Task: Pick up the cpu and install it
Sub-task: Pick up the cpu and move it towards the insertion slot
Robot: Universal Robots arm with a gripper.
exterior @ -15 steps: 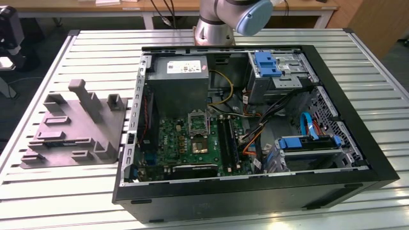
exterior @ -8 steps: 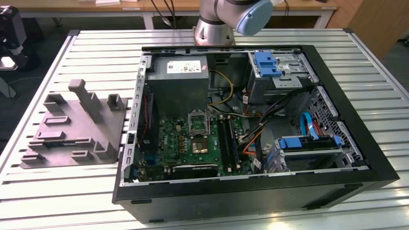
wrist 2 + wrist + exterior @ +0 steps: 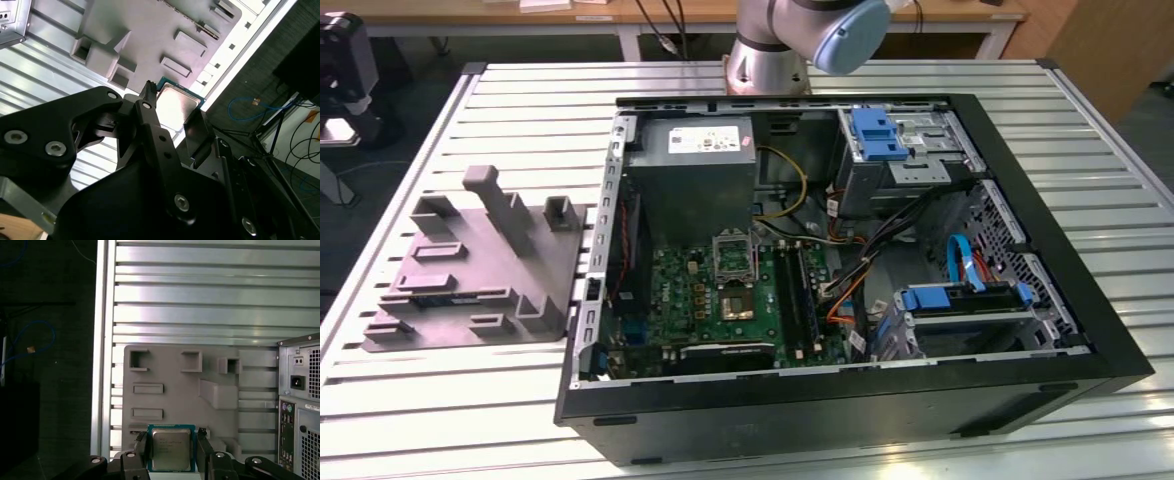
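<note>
Square cpu (image 3: 170, 450), silver-grey lid, no long axis, clamped flat in the tool (image 3: 171, 440) over grey fixture (image 3: 454, 290), nine o'clock of computer case (image 3: 854, 405), exterior view.

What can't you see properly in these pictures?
- The cpu: second wrist view, the jaws cover part of it.
- Its underside: turned away in both wrist views.
- The arm: exterior view, cut off by the top edge.
- The socket: exterior view, pins too small.
</note>
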